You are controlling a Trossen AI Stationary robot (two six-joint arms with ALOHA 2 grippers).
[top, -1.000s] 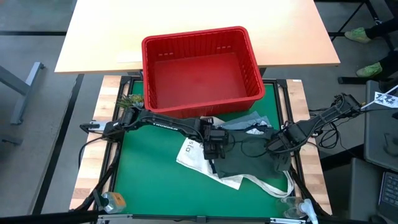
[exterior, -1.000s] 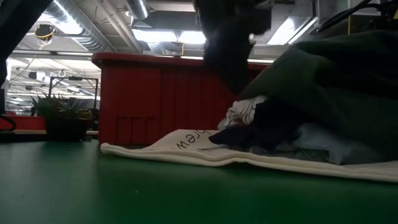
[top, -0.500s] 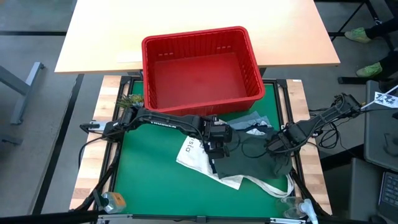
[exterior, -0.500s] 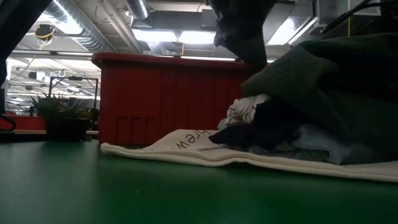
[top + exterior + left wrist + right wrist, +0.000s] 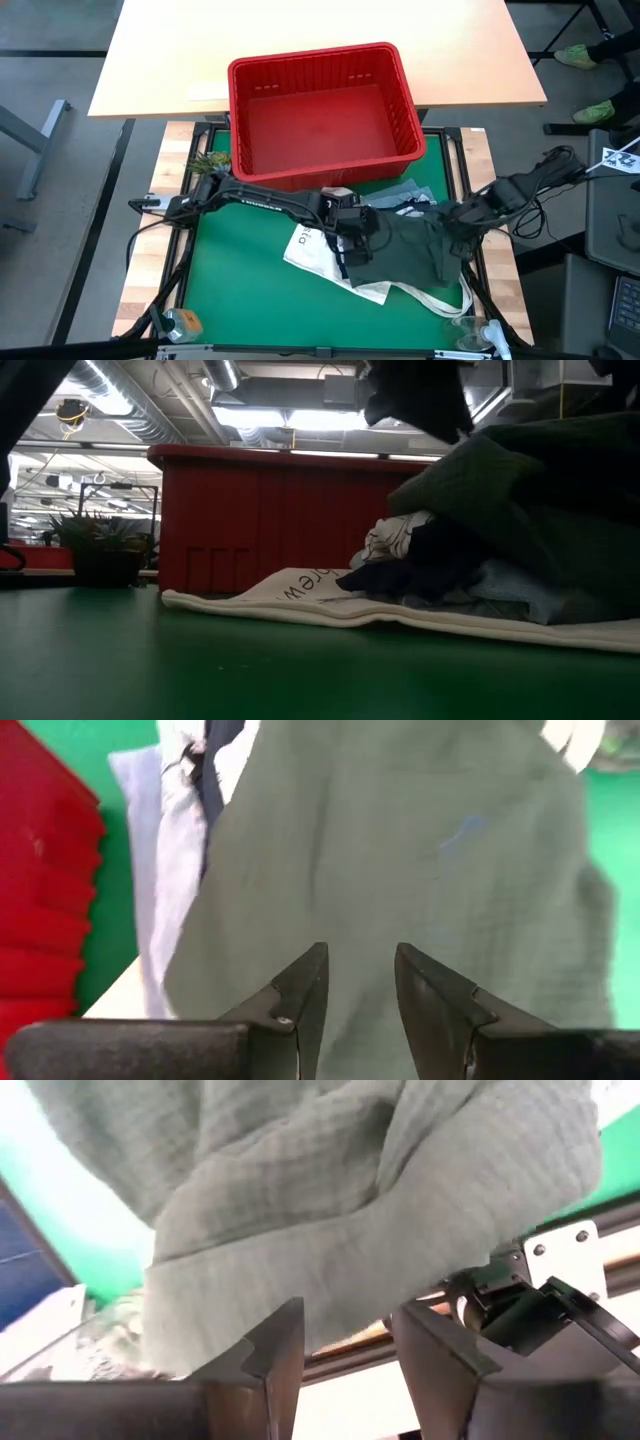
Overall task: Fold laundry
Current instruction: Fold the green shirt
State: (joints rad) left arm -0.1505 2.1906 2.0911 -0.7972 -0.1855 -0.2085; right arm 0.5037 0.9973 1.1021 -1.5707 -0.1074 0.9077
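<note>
Laundry (image 5: pixel 405 245) lies heaped on the right half of the green worktop (image 5: pixel 240 290), with the dark olive green garment (image 5: pixel 400 255) on top.

The left end effector (image 5: pixel 360 238) sits at the left edge of that garment. In the left wrist view its two dark fingers (image 5: pixel 300 995) stand parted with a clear gap, the olive cloth (image 5: pixel 400 850) spread beyond them and nothing caught between the tips. The left arm runs back from there toward the worktop's left rim.

The right end effector (image 5: pixel 462 217) is at the garment's right side. In the right wrist view its fingers (image 5: pixel 270 1350) are also apart, with the olive fabric (image 5: pixel 330 1200) bunched just beyond them; whether any cloth lies between the tips I cannot tell.

Under the olive piece, a light blue garment (image 5: pixel 410 192) and a navy one (image 5: pixel 410 565) show toward the red basket (image 5: pixel 320 105), along with a white printed piece (image 5: pixel 395 538). The whole pile rests partly on a white tote bag (image 5: pixel 310 250), whose handles trail toward the near right corner. The basket stands just beyond the pile. A small plant (image 5: pixel 205 160) is at the worktop's far left corner.
</note>
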